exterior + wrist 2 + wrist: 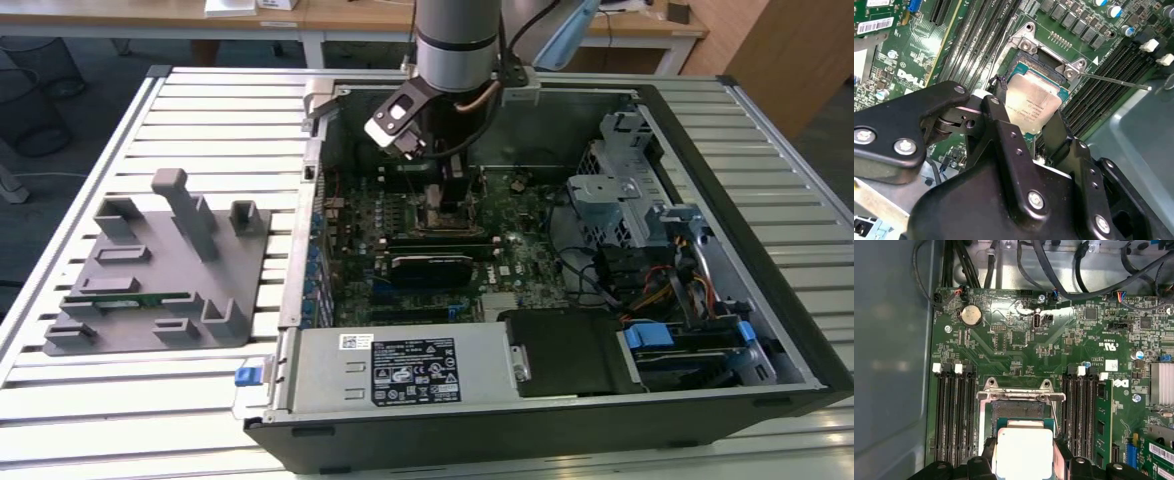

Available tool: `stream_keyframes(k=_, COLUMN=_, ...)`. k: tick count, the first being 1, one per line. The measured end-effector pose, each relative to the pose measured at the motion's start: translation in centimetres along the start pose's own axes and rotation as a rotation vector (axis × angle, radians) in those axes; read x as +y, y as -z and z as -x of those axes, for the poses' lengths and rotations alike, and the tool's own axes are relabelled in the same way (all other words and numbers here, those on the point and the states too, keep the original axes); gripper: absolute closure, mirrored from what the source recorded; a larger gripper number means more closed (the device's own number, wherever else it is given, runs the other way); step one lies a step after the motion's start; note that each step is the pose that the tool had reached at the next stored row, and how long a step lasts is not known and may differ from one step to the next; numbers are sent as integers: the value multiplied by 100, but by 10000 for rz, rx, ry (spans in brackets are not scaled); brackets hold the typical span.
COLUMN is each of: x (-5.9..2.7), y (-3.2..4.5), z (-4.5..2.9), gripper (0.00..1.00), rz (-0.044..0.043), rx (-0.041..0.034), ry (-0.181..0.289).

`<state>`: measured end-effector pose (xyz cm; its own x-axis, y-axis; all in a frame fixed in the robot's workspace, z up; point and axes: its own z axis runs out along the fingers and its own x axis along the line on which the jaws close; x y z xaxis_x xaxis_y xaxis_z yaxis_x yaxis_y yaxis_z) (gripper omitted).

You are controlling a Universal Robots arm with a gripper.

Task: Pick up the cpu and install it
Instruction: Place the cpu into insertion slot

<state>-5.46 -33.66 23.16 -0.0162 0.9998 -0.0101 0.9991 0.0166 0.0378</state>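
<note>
The cpu (pixel 1035 102), a flat square chip with a dull silver top, sits between my gripper's (pixel 1026 112) two black fingers (pixel 996 107), just over the open socket (pixel 1040 67) on the green motherboard. In the first wrist view the cpu (pixel 1024 450) covers most of the socket (pixel 1021 410), with a finger at each of its side edges. The socket's metal load plate (pixel 1021 395) stands raised behind it. In the exterior view the gripper (pixel 447 195) reaches down into the open computer case (pixel 747 200), above the board's middle.
Memory slots (pixel 954 410) flank the socket on both sides. The thin socket lever (pixel 1114 81) sticks out sideways. A grey fixture (pixel 154 270) with a green memory stick (pixel 134 298) lies at the exterior view's left. The power supply (pixel 400 370) and drive cage (pixel 621 190) crowd the case.
</note>
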Motion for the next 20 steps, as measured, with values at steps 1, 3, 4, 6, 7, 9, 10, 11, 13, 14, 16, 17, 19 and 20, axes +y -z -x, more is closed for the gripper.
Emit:
stream_keyframes(k=1, x=0, y=-1, z=0, gripper=46, rz=-2, rx=-3, ry=0)
stream_keyframes(k=3, x=1, y=-11, z=0, gripper=46, rz=1, rx=1, ry=0)
stream_keyframes(k=4, x=3, y=-21, z=-1, gripper=46, rz=1, rx=1, ry=2)
stream_keyframes(k=6, x=2, y=-55, z=-3, gripper=46, rz=5, rx=-1, ry=1)
stream_keyframes(k=7, x=1, y=-74, z=-5, gripper=46, rz=15, rx=-1, ry=1)
stream_keyframes(k=9, x=0, y=-100, z=-9, gripper=46, rz=40, rx=0, ry=0)
stream_keyframes(k=10, x=0, y=-110, z=-12, gripper=46, rz=49, rx=0, ry=0)
stream_keyframes(k=11, x=0, y=-119, z=-13, gripper=46, rz=56, rx=-1, ry=1)
stream_keyframes(k=13, x=-1, y=-139, z=-14, gripper=46, rz=64, rx=5, ry=3)
stream_keyframes(k=14, x=-2, y=-149, z=-15, gripper=46, rz=66, rx=5, ry=2)
stream_keyframes(k=16, x=-2, y=-168, z=-16, gripper=46, rz=81, rx=6, ry=2)
stream_keyframes(k=17, x=-3, y=-175, z=-17, gripper=46, rz=97, rx=6, ry=1)
stream_keyframes(k=19, x=-3, y=-187, z=-17, gripper=46, rz=121, rx=4, ry=2)
stream_keyframes(k=20, x=-4, y=-192, z=-17, gripper=46, rz=140, rx=4, ry=2)
